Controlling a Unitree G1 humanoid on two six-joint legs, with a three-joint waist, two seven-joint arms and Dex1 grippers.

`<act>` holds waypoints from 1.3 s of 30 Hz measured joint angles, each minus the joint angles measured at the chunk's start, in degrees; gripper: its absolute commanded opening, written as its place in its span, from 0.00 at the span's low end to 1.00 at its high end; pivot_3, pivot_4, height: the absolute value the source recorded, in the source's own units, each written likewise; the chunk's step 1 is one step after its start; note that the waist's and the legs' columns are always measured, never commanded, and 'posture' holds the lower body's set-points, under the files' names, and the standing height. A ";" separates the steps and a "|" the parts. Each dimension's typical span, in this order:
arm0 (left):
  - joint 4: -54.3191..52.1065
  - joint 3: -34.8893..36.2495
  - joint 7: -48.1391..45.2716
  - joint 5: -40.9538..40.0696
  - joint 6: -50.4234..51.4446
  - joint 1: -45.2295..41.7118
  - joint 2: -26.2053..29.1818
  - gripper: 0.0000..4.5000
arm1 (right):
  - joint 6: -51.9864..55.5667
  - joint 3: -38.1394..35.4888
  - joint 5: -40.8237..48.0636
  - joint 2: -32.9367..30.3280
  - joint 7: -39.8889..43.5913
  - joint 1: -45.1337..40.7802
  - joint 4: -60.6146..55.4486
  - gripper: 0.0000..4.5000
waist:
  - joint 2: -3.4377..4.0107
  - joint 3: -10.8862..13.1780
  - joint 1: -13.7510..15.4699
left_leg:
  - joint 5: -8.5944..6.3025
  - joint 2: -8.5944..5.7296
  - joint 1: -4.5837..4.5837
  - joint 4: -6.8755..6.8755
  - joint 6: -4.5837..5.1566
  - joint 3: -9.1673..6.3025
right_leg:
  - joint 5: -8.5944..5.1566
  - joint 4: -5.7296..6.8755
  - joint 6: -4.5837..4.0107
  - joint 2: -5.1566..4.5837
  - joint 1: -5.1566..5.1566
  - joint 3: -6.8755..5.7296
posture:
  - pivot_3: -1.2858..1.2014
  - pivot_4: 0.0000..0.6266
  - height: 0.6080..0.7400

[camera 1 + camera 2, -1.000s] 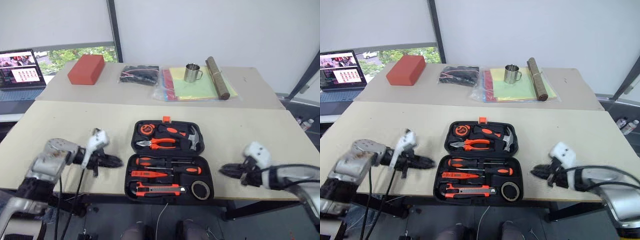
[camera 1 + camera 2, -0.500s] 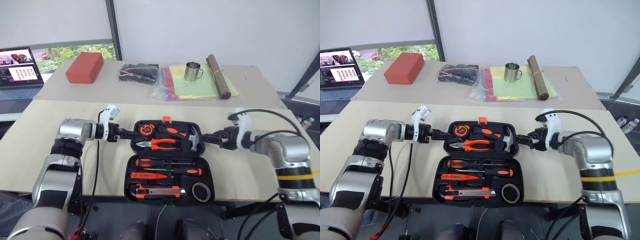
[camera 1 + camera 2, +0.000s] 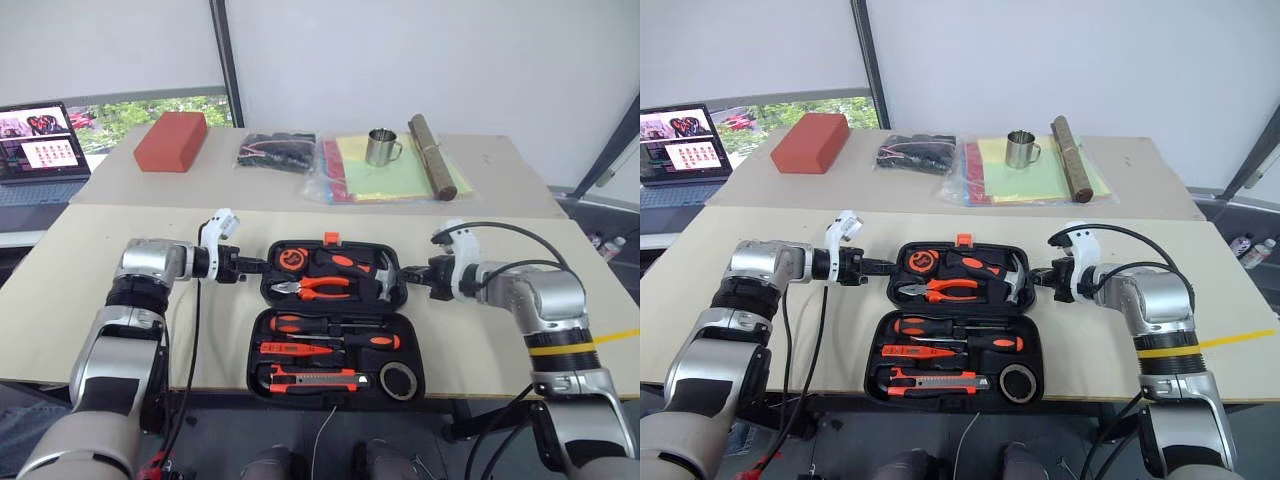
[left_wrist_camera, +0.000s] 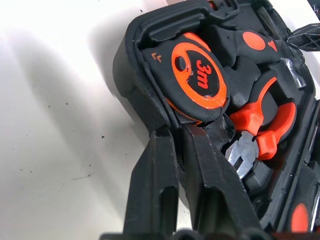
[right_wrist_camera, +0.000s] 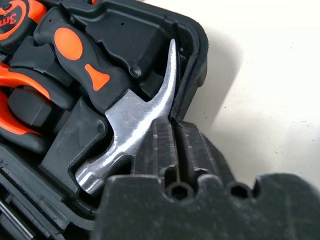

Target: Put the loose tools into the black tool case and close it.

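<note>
The black tool case [image 3: 254, 350] lies open on the front table, its orange latch [image 3: 332, 238] at the far edge. In the near half sit two screwdrivers [image 3: 335, 326], the orange tester [image 3: 300, 350], the utility knife [image 3: 315, 378] and the grey tape roll [image 3: 400, 380]. The far half holds a tape measure [image 4: 197, 82], pliers [image 3: 320, 287] and a hammer [image 5: 125, 115]. My left gripper [image 3: 252, 267] is shut on the far half's left rim beside the tape measure. At the right rim, by the hammer's claw, my right gripper [image 3: 408, 276] is shut too.
On the back table stand a red block [image 3: 172, 140], a black bag of cables [image 3: 277, 150], a metal cup [image 3: 380, 147], coloured folders [image 3: 395, 175] and a brown roll [image 3: 433, 155]. A laptop [image 3: 40, 135] sits at the far left.
Both arms moved in from farther out beside the near half to the far half's two sides. Their jaws closed about two seconds ago and are now shut on the rim.
</note>
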 measured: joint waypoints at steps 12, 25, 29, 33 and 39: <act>-1.78 8.62 10.12 -1.00 -17.09 -0.05 -5.14 0.00 | -11.48 -5.48 -2.57 2.98 -6.35 -5.43 1.87 0.01 | 0.01 0.05 0.08 | 0.47 -0.04 -0.86 0.03 0.25 -0.01 | 0.17 0.03 -0.17 0.10 -0.78 -0.12 | 0.52 0.24 0.97; -10.58 6.35 10.61 1.84 -42.01 7.12 -5.68 0.00 | -40.51 -1.16 -16.78 1.13 -8.02 11.55 -9.63 0.01 | 0.01 -0.01 -0.32 | 0.47 -0.15 -0.49 -0.97 0.25 0.11 | -0.06 -0.19 -0.12 0.44 -0.61 -0.28 | 0.52 0.24 0.97; -19.02 7.06 11.60 0.90 -41.26 13.55 -5.25 0.00 | -47.62 -1.46 -19.33 1.05 -9.05 18.96 -14.36 0.01 | 0.01 -0.03 -0.24 | 0.45 -0.03 0.34 -1.05 0.22 0.09 | -0.19 -0.42 -0.02 0.36 0.27 -0.09 | 0.52 0.24 0.97; -32.40 8.40 12.84 -2.91 -34.27 23.30 -3.53 0.16 | -48.65 -3.32 -16.99 1.08 -7.65 28.51 -23.16 0.16 | 0.01 -0.04 -0.12 | 0.23 0.02 0.72 -0.97 -0.17 0.04 | -0.27 -0.36 0.08 -0.05 0.47 0.31 | 0.52 0.24 0.97; -44.37 14.01 6.97 -14.67 -11.24 35.37 11.43 0.47 | -37.88 -12.81 -5.14 -5.92 -0.19 40.48 -34.99 0.44 | 0.00 0.07 -0.27 | 0.32 0.14 0.55 -0.88 -0.27 -0.02 | -0.29 -0.12 -0.05 -0.01 0.19 0.43 | 0.52 0.24 0.97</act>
